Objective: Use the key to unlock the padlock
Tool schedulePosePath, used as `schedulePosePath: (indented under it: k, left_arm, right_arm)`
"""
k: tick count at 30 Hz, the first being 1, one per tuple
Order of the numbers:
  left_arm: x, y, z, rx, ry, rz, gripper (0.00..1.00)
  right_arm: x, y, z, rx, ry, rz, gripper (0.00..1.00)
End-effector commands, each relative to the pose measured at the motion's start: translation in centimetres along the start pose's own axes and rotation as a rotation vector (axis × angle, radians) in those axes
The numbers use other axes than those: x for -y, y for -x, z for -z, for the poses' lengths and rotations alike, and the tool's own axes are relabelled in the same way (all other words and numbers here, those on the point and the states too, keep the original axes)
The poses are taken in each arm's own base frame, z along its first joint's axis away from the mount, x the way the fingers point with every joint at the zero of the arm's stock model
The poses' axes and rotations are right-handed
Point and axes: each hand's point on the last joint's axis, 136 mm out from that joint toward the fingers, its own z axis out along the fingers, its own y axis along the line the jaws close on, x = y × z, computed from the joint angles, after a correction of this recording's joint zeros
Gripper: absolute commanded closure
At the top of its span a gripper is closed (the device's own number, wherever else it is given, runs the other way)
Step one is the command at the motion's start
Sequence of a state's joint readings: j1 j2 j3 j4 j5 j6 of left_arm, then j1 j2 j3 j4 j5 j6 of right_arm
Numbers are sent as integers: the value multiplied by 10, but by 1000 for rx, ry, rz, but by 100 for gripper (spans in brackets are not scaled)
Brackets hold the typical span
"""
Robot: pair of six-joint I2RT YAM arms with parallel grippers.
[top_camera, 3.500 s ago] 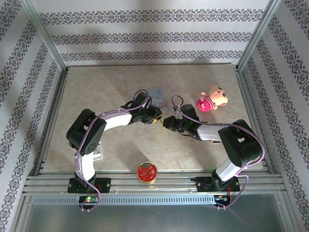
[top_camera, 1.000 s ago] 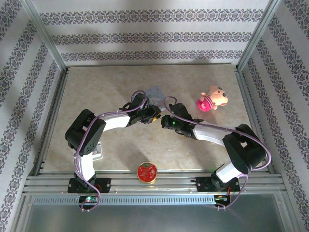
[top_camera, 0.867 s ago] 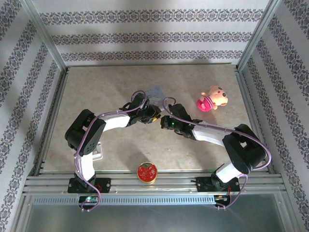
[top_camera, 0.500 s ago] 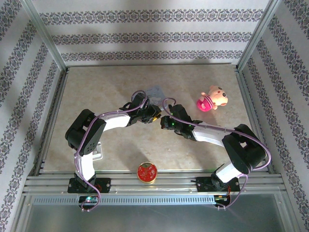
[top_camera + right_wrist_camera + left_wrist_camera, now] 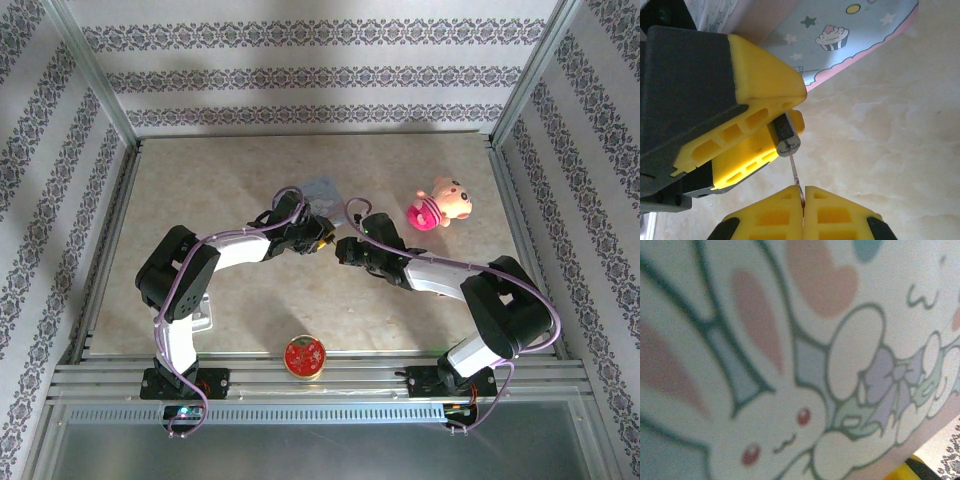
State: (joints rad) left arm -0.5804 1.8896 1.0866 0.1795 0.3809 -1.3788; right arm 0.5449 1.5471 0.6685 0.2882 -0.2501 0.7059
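The padlock, a tiny dark body with a round silvery keyhole face, sits clamped between the yellow fingers of my left gripper. My right gripper is shut on the key, whose thin blade runs up and meets the keyhole face. In the top view the right gripper stands tip to tip with the left one at the table's middle. The shackle is hidden behind the left fingers.
A pale blue tin with bunny and cupcake prints lies just behind the left gripper; it appears close up as the tin in the left wrist view. A pink plush toy sits at the right, a red round lid near the front edge.
The right arm has stayed close to the left gripper since the earliest frame. In the last half second its wrist shifted slightly right. The left arm has stayed put.
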Motion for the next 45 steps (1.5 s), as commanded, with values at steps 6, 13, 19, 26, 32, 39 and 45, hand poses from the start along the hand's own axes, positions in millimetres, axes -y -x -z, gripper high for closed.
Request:
schedulePosePath:
  k: [6, 13, 19, 26, 32, 39, 45]
  left_arm:
    - [-21, -42, -9, -184, 43, 133, 100]
    - [-25, -40, -7, -176, 52, 134, 100]
    - [-25, -35, -4, -155, 53, 133, 100]
    - [-24, -33, -4, -151, 61, 127, 100]
    - [-25, -34, -5, -156, 67, 124, 100]
    - [-26, -36, -5, -164, 62, 122, 100]
    - [-23, -36, -5, -171, 45, 108, 100]
  right_arm:
    - [2, 13, 12, 86, 38, -34, 100]
    - [6, 8, 21, 79, 21, -47, 100]
    - [15, -1, 28, 51, -13, -61, 100]
    - [14, -11, 29, 14, 2, -61, 100]
    - [1, -10, 23, -3, 28, -22, 100]
    - [-5, -3, 15, 1, 45, -19, 100]
    - [-7, -3, 15, 5, 66, 5, 100]
